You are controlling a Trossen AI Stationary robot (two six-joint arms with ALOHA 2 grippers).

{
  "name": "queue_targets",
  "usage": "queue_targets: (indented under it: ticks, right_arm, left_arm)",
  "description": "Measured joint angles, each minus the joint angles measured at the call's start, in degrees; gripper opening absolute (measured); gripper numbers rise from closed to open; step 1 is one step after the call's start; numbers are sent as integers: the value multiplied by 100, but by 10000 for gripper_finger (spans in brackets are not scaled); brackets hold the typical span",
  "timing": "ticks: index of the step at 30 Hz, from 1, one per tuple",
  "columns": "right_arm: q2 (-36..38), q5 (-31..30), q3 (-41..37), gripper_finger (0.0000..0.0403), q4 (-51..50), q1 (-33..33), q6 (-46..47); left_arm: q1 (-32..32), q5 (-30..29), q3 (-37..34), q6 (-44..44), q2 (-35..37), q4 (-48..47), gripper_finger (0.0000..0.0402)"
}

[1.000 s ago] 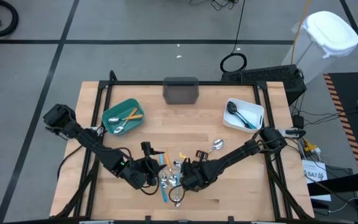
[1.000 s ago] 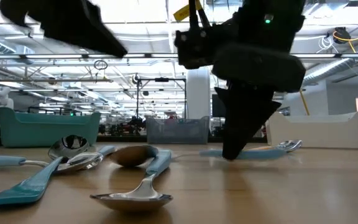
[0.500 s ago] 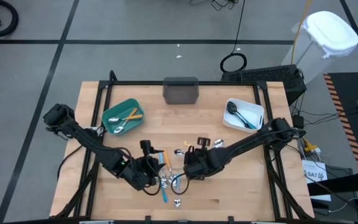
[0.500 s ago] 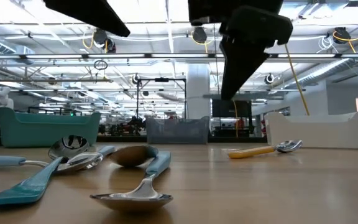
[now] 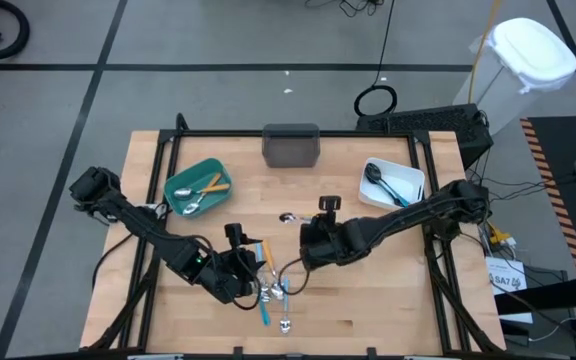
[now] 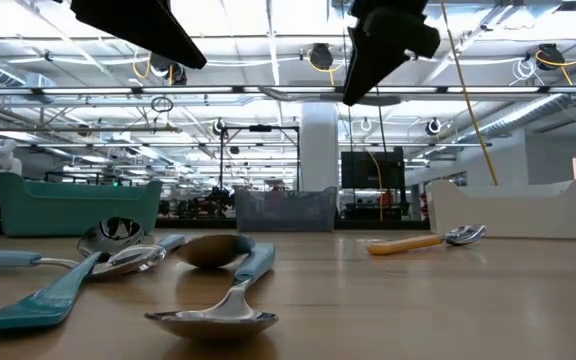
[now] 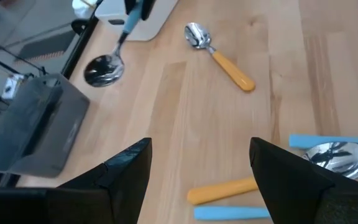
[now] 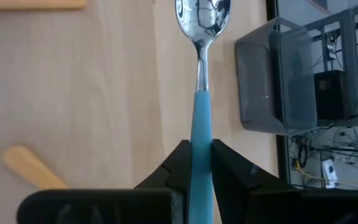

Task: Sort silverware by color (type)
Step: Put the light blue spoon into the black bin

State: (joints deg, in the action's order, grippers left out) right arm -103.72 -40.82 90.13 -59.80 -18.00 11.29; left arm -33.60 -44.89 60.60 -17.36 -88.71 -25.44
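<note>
Blue-handled spoon (image 8: 201, 106) — shiny silver bowl, blue grip — was pinched in right gripper (image 8: 199, 163) above table middle; handle end hidden between fingers; left gripper (image 7: 197, 177) spread wide over remaining silverware pile (image 5: 268, 290), nothing held; pale wood table (image 5: 368, 300); grey bin (image 5: 291, 146) at far edge; ceiling lights, racks beyond.

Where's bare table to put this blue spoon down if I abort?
Bare wood lies between the teal bin and grey bin, and near the front right corner, below the white bin. The pile by the left gripper is crowded.
</note>
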Motion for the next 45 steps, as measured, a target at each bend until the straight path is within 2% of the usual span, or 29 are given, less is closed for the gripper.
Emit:
queue_targets:
  ticks: [6, 15, 20, 26, 32, 35, 41, 45]
  right_arm:
    - [0, 9, -265, 38, 591, 414, -817]
    - [2, 146, -379, 38, 1205, 1374, -2577]
    - [2, 858, -379, 38, 1886, 2038, -3383]
    - [2, 1456, -381, 38, 2664, 2733, -4884]
    - [-23, 2796, -379, 38, 3117, 3616, -6058]
    - [-59, 3232, -381, 38, 3200, 4011, -6620]
    - [-127, 4203, -379, 38, 3533, 4633, -6710]
    - [-272, 4572, -375, 38, 3657, 4874, -6701]
  left_arm:
    - [59, 40, 0, -293, 0, -1, 268]
    - [48, 152, 0, -270, 0, -178, 268]
    - [48, 158, 0, -334, -117, -675, 268]
    - [70, 136, -2, -442, -205, -1069, 268]
    - [283, -170, -2, -672, -201, -1427, 268]
    - [427, -167, -2, -845, -201, -1603, 268]
    - [679, -174, -2, -989, -201, -1645, 268]
    - [798, -174, -2, -999, -201, -1634, 268]
